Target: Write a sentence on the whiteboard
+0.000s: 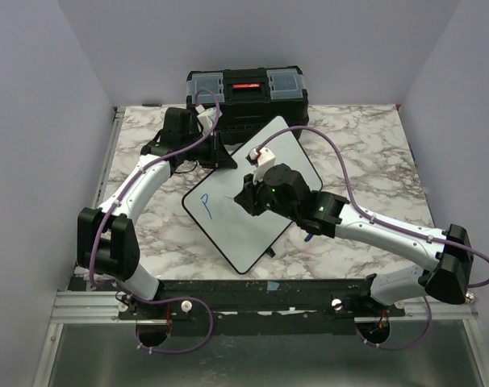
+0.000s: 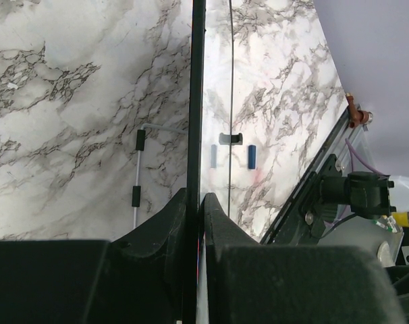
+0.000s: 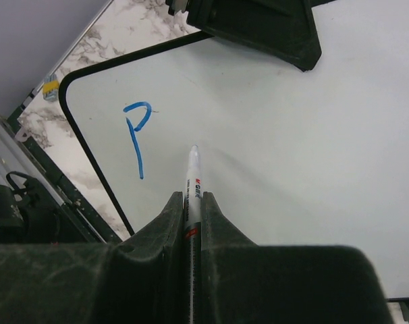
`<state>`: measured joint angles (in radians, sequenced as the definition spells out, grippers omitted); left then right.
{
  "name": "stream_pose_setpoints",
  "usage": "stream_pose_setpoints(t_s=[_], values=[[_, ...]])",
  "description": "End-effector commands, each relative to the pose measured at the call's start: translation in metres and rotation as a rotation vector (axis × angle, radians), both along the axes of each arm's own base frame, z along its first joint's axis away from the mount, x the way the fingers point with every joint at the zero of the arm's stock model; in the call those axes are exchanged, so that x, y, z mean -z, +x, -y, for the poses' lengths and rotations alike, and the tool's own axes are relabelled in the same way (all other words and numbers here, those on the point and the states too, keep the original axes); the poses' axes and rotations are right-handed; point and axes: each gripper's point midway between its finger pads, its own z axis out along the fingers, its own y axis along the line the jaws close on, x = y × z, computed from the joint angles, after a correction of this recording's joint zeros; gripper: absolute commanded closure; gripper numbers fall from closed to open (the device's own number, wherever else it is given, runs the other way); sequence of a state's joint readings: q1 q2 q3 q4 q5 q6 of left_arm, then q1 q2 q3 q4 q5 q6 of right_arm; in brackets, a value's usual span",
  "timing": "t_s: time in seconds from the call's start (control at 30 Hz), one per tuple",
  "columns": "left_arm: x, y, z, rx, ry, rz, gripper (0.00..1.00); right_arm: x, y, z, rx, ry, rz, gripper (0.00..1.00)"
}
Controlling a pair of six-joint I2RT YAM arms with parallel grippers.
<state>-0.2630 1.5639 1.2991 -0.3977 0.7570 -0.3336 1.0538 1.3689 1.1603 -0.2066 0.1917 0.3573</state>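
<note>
The whiteboard [image 1: 257, 173] lies tilted on the marble table, white with a thin black frame. Only a blue letter "P" [image 1: 206, 205] of the sentence is on it, near its left corner; it also shows in the right wrist view [image 3: 137, 128]. My right gripper [image 3: 192, 202] is shut on a white marker [image 3: 194, 179], tip pointing at the board just right of the P. My left gripper [image 2: 195, 202] is shut on the whiteboard's black edge [image 2: 196, 101] at its far left side [image 1: 208, 153].
A black toolbox [image 1: 246, 95] with a red latch stands behind the board at the table's far edge. A blue marker cap [image 2: 252, 156] lies on the marble just right of the board. Purple cables loop over both arms.
</note>
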Motion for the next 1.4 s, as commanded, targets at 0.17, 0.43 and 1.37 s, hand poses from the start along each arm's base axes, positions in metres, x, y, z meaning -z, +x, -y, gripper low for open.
stream_pose_setpoints(t_s=[0.17,0.43,1.37], values=[[-0.01,0.016,-0.007,-0.036,0.017,0.126,1.0,-0.005,-0.007,-0.017,-0.071,0.022,-0.02,0.99],[-0.011,0.016,-0.007,-0.036,0.017,0.126,1.0,-0.011,0.003,-0.033,-0.07,0.04,-0.009,0.99],[-0.012,0.016,-0.006,-0.034,0.011,0.125,1.0,0.028,-0.011,-0.032,-0.136,-0.07,-0.095,0.99]])
